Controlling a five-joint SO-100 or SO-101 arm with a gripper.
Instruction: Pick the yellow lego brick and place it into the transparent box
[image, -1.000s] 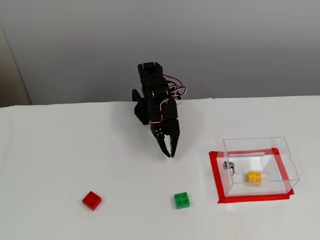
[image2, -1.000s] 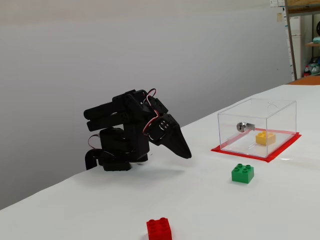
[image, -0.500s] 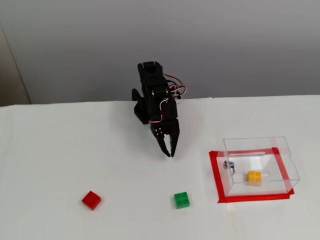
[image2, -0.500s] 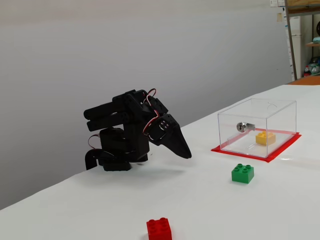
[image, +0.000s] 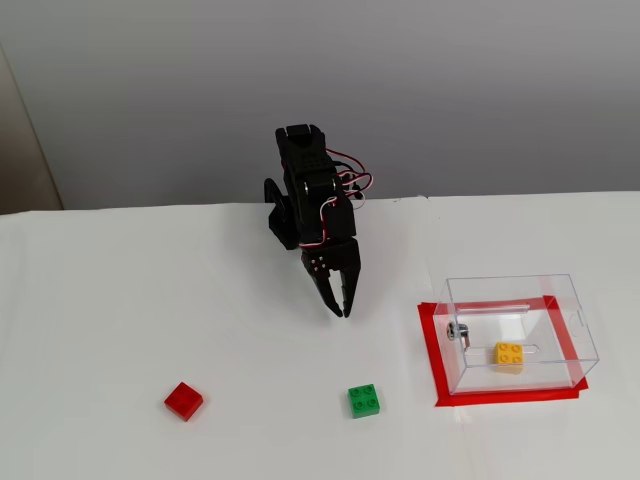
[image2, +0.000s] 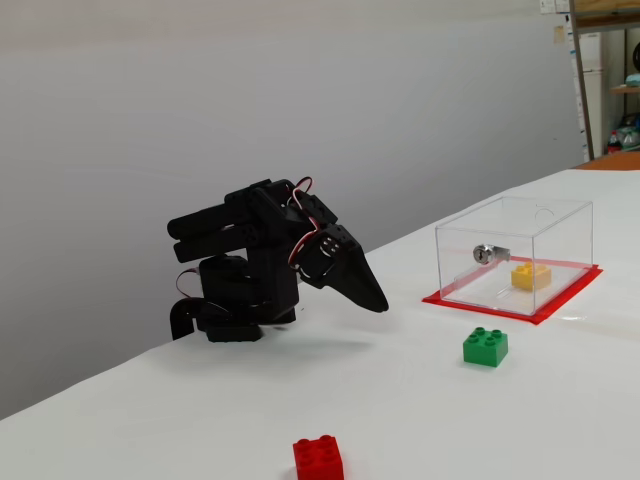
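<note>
A: What is seen nearest, and is any writing legible?
B: A red brick, then a green brick; no writing can be read.
A: Farther back?
B: The yellow lego brick is seen inside the transparent box; the gripper is closed, empty.
</note>
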